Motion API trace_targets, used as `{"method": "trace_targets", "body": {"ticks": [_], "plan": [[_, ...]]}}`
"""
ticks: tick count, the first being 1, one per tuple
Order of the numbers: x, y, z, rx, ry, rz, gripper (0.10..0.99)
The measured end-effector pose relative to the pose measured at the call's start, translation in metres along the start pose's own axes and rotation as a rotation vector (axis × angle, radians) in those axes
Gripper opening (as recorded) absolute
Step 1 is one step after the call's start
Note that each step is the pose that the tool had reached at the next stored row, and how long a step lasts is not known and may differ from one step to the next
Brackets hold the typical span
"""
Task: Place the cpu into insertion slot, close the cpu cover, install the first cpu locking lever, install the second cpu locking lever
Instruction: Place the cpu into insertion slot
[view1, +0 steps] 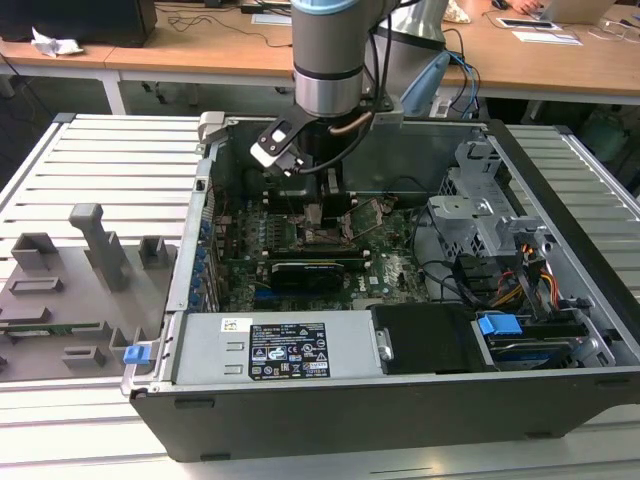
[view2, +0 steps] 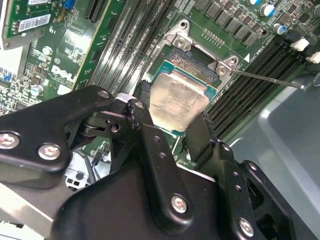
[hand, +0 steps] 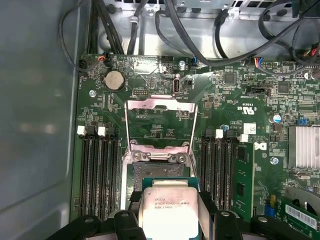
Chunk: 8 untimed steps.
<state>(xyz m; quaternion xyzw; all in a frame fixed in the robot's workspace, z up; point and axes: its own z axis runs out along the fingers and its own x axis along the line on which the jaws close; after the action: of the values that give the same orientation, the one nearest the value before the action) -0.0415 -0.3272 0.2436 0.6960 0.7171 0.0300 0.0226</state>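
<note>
print first: a black and white sticker (view1: 288, 350) crowded with small text and marks sits on the grey power supply (view1: 215, 350) along the near wall of the open computer case (view1: 400, 420). in the first wrist view the cpu (hand: 170, 212) carries a few faint lines of etched print on its dull silver face, and a small white label (hand: 248, 127) lies on the green motherboard (hand: 225, 100); the board also has white lettering near its connectors.

in the exterior view the gripper (view1: 325, 210) reaches down from the arm into the far middle of the case, over the board. on the table to the exterior view's left lies a grey parts tray (view1: 60, 300).

in the second wrist view the gripper (view2: 172, 112) has its black fingers (view2: 200, 132) closed against two opposite edges of the cpu (view2: 177, 100), holding it face up. the chip hangs just above the insertion slot (view2: 192, 57), covering the part of the slot nearest the gripper, with the rest of the dark socket exposed beyond it. a thin metal lever (view2: 265, 80) sticks out beside the socket.

in the first wrist view the gripper (hand: 170, 200) holds the chip over the insertion slot (hand: 157, 172), and the cpu cover (hand: 160, 104) is swung open beyond the socket, between two banks of black memory slots (hand: 97, 175).
</note>
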Motion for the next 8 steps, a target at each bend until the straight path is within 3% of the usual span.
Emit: {"method": "trace_targets", "body": {"ticks": [8], "plan": [[0.0028, -0.0001, 0.0044, 0.000, 0.0001, 0.000, 0.525]]}}
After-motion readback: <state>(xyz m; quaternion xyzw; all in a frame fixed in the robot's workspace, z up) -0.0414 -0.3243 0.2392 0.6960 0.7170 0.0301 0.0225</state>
